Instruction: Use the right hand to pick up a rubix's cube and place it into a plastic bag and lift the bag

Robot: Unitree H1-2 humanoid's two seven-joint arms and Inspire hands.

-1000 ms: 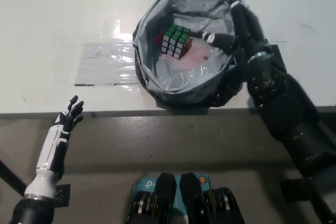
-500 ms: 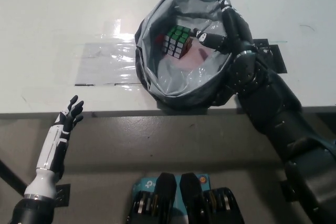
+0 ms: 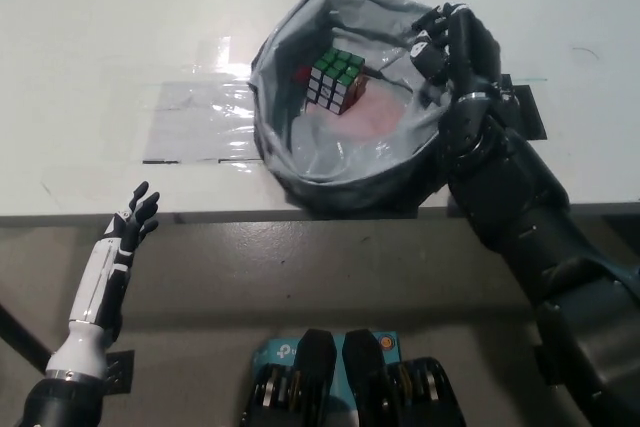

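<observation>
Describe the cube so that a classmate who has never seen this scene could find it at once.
On the white table stands an open grey plastic bag, its rim gripped by the black right hand. Inside lies the Rubik's cube: green on top, the only many-coloured thing there.

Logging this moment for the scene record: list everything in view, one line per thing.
Rubik's cube: one, green top with mixed-colour sides, inside the bag.
Plastic bag: one, grey, mouth open, on the table near its front edge.
Clear plastic sheet: one, transparent, flat on the table left of the bag.
Table: one, white.
Left hand: white, fingers spread, holding nothing, at the table's front edge.
Right hand: black, closed on the bag's right rim.
</observation>
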